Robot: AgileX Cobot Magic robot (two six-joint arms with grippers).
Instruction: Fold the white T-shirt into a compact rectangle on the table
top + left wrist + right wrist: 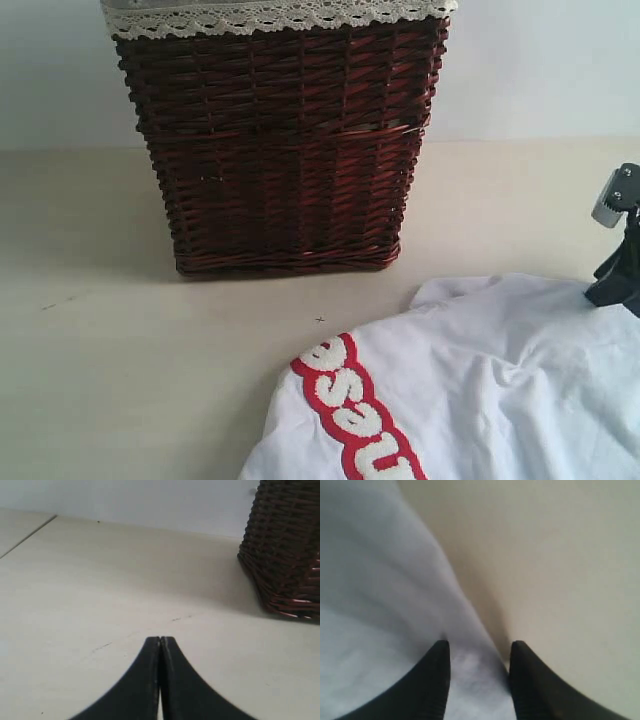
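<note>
The white T-shirt (pixel 500 390) lies rumpled at the front right of the table (pixel 120 330), its red-outlined fuzzy letters (pixel 355 410) running along its left fold. My right gripper (pixel 622 275) sits at the shirt's far right edge. In the right wrist view that gripper (pixel 479 652) is open, its two black fingers astride a raised ridge of the white T-shirt (pixel 380 605), with bare table (pixel 560 560) beside it. My left gripper (pixel 160 640) is shut with nothing in it, well above bare table (pixel 100 590). The exterior view does not show the left gripper.
A dark wicker basket (pixel 285 150) with white lace trim (pixel 270 15) stands at the back centre of the table. The same basket (pixel 287 550) shows at the edge of the left wrist view. A pale wall (pixel 540 60) rises behind.
</note>
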